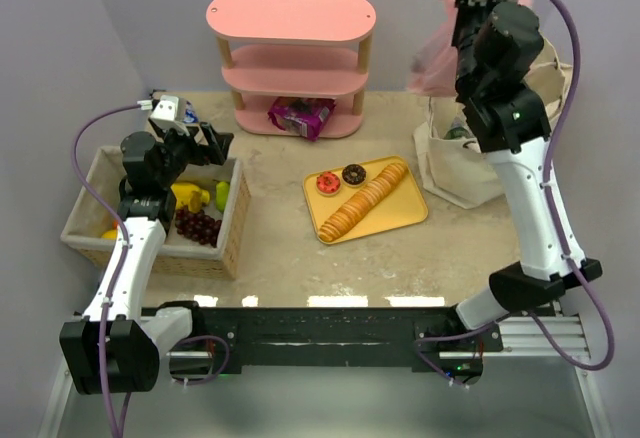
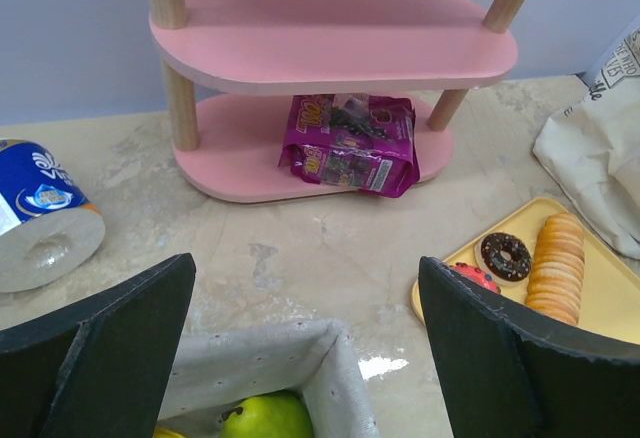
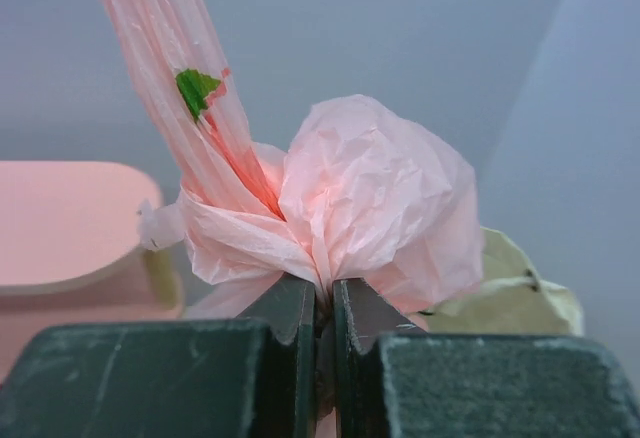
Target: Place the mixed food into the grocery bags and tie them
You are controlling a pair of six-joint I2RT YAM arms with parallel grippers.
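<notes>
Bare beige counter (image 1: 270,173) lies open between the rectangular woven basket (image 1: 205,256) at left and the flat yellow tray (image 1: 405,210) at centre. The pink three-tier wooden shelf (image 1: 290,13) closes off the back. The slumped beige canvas bag (image 1: 445,173) crowds the tray's right edge, and the crinkly pink plastic bag (image 1: 432,63) hangs above it.

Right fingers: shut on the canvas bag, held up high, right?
No. The right fingers are shut on the pink bag, held up high; the canvas bag sits on the table. The right wrist view shows it.
</notes>
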